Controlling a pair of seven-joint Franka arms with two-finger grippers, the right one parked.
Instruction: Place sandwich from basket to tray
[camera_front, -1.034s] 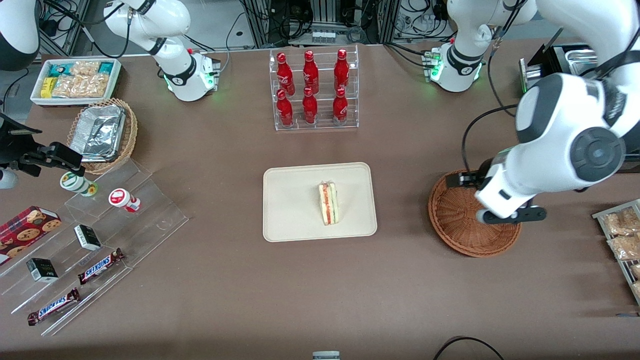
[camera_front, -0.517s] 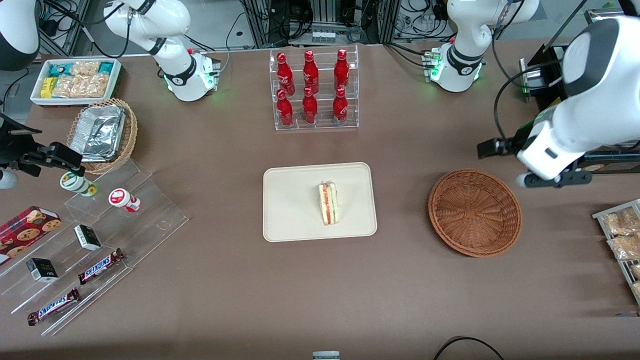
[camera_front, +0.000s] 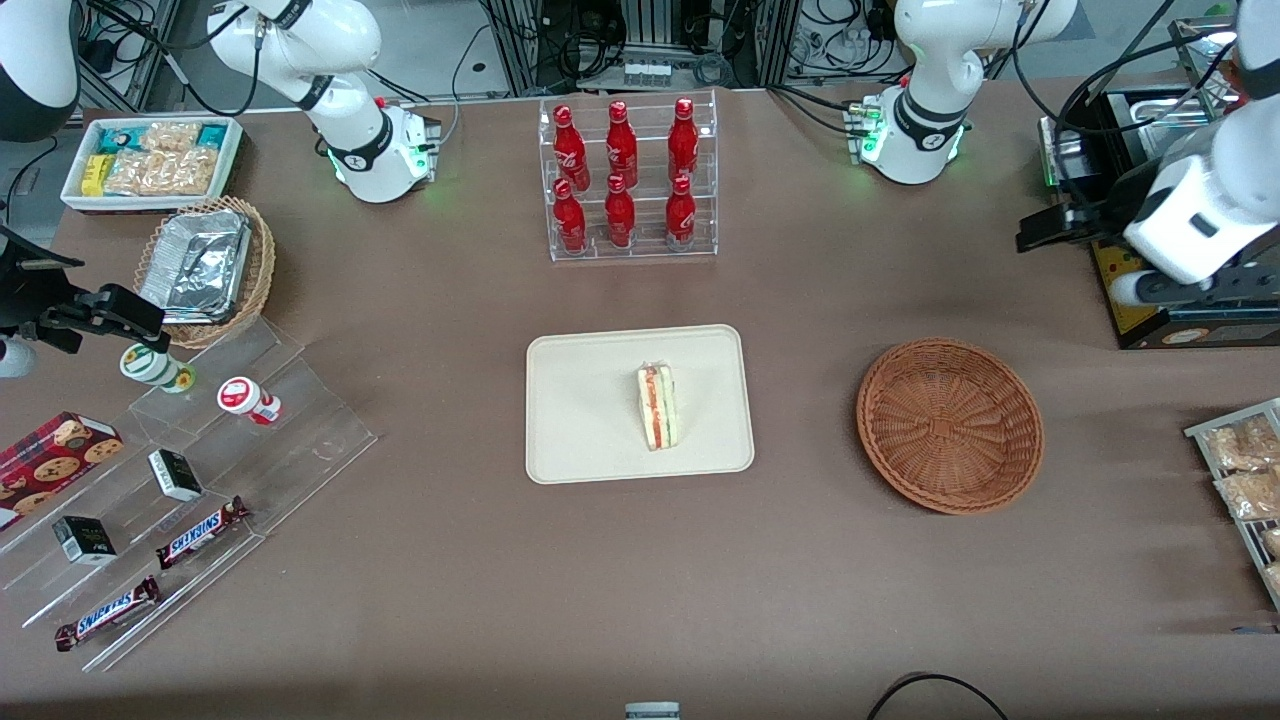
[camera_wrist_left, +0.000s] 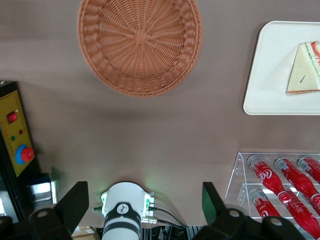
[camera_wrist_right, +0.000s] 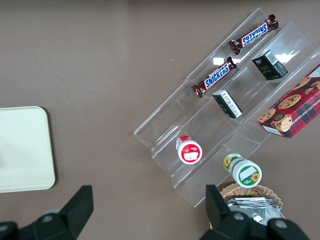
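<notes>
Jaws stand wide apart and hold nothing, the gripper (camera_wrist_left: 142, 212) raised well clear of the empty basket (camera_front: 949, 425); sandwich (camera_front: 658, 405) lies on the tray (camera_front: 580, 410), farther off; remaining risk, in my judgement, is slight: the arm swinging low and knocking the bottle rack (camera_front: 628, 180).

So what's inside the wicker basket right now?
Nothing: the basket shows only its bare woven bottom in both the front and left wrist views. The sandwich lies on the tray. The open gripper is up near the working arm's end of the table, holding nothing.
</notes>
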